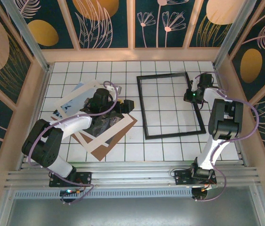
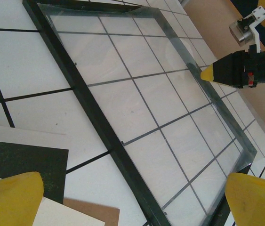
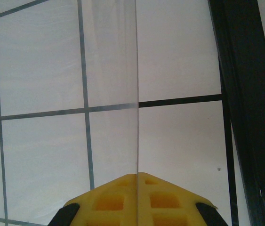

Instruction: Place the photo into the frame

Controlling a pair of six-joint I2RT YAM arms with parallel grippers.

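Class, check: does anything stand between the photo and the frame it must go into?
Yes: a clear pane covers the frame's opening, its right edge pinched in the right gripper's shut jaws. The open left gripper hangs between photo and frame.

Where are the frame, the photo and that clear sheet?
the frame (image 1: 142,107): top view, on its black left rim.
the photo (image 1: 75,102): top view, on its pale blue sky part.
the clear sheet (image 2: 146,108): left wrist view, on the middle of its glossy surface.
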